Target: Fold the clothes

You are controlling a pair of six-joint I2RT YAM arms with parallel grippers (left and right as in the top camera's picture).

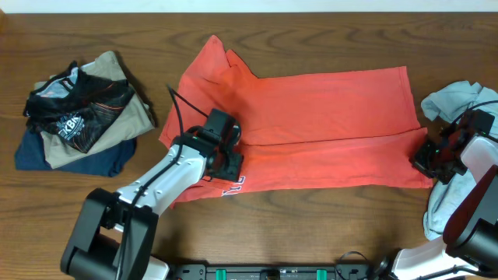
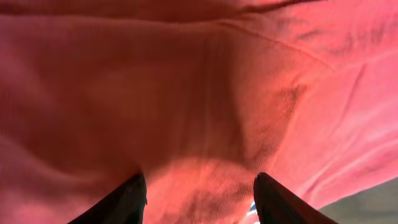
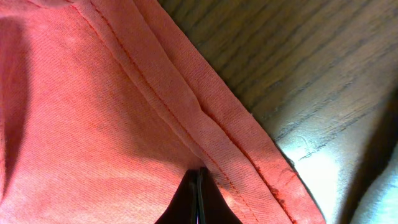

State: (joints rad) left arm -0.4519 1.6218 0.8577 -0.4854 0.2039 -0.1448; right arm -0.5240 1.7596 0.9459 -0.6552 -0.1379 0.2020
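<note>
The coral-red T-shirt (image 1: pixel 327 117) lies spread across the table's middle, folded lengthwise, with white lettering showing at its lower left edge. My left gripper (image 1: pixel 226 159) is low over the shirt's left part. In the left wrist view its fingers (image 2: pixel 124 202) stand apart over wrinkled red cloth (image 2: pixel 205 93), and nothing is pinched between them. My right gripper (image 1: pixel 424 159) is at the shirt's lower right corner. Its fingertips (image 3: pixel 198 171) are shut together on the red cloth beside the stitched hem (image 3: pixel 205 118). A pale grey-blue shirt (image 1: pixel 455 101) lies crumpled by the right arm.
A pile of dark, tan and navy garments (image 1: pixel 78 113) sits at the left of the wooden table (image 1: pixel 311 31). The grey-blue cloth (image 3: pixel 379 199) also trails down under the right arm. Bare wood (image 3: pixel 298 56) shows just past the hem.
</note>
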